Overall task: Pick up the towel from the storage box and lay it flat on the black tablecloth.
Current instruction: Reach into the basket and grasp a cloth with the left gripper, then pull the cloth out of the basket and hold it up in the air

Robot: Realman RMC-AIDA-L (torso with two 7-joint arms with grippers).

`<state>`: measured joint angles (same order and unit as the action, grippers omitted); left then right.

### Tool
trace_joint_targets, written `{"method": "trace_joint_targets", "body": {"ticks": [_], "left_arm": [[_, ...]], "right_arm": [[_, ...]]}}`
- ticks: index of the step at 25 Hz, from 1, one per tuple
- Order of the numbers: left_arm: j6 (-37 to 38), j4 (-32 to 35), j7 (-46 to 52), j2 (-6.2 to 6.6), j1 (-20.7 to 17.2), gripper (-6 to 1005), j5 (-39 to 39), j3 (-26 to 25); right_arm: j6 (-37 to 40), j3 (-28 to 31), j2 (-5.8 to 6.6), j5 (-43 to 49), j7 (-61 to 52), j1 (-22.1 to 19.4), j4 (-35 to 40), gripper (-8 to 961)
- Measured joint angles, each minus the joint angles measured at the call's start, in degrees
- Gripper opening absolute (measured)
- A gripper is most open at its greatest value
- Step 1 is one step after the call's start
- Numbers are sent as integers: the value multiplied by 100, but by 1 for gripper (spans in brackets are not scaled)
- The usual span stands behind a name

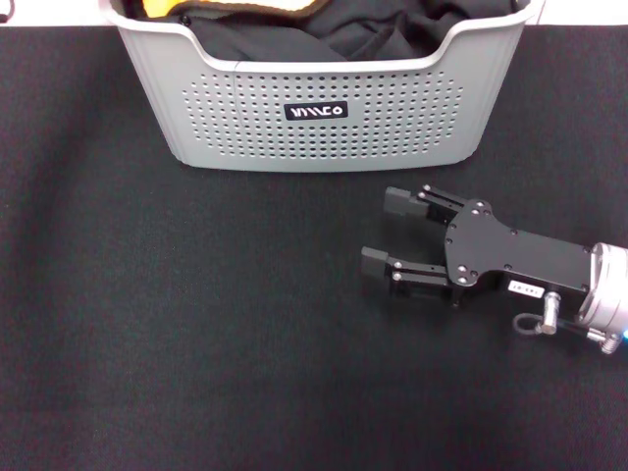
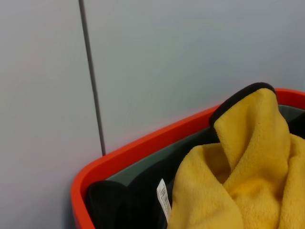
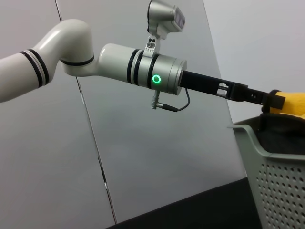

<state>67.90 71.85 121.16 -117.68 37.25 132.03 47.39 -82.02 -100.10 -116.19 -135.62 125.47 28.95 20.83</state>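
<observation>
Head view shows the fluffy yellow-orange microfibre towel (image 1: 162, 7) not yet out of the light grey perforated plastic storage box (image 1: 324, 118), my left pincer (image 3: 274, 101) closing on its edge, my right pincer (image 1: 388, 231) released above the bare black speckled tablecloth (image 1: 147, 324).

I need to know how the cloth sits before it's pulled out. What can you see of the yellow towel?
The towel is fluffy yellow-orange microfibre with thin black edging, bunched in folds, one corner sticking up. It lies in the storage box atop black garments. The left tool reaches its raised edge; contact looks likely.
</observation>
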Motion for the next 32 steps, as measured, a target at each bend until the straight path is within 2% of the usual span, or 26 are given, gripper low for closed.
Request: {"method": "trace_joint_targets", "body": {"ticks": [4,7,12,16,19,23,27,32], "left_arm": [[55,29,1,1,9,502,-28,3],[143,38,-9,13,10,319,-39,6],[162,81,-46,17,6,123,-70,15],[239,410,-46,-2,-115,88,-396,11],[463,821,-42,6,-306,62,-1163,-33],[1041,1405,-223,164,-643,27,-2883,-45],[1628,1660,-452,270,-876,25,-4471,-174],[2787,1683,-572,495,-864,23,-5457,-485]], "right_arm": [[3,0,0,-11,2,-75,0,855],[3,0,0,-40,6,-108,0,852],[3,0,0,-46,12,-111,0,848],[2,21,0,-50,40,-129,1,844],[-11,169,0,-55,253,-215,4,842],[-63,288,0,-295,611,-431,49,838],[-116,273,0,-609,743,-516,57,835],[-202,262,0,-641,860,-520,62,830]]}}
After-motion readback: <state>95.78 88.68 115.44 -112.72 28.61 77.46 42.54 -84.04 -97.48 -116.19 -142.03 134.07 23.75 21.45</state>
